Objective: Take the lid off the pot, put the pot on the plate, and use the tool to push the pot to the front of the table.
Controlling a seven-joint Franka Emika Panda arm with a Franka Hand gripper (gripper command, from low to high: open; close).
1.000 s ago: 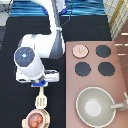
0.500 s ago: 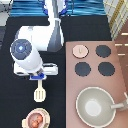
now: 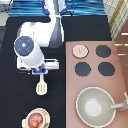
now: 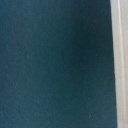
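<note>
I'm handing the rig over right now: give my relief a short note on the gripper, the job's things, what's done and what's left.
Gripper: on the exterior view's left, holding the tool's handle end.
Tool: held in the gripper, above the black table.
Lid: off the pot, resting on the stove's top-left burner.
Pot: sits on the plate, near the exterior view's bottom.
Done: lid removed, pot on plate and pushed to the front.
Left: setting the tool down.
</note>
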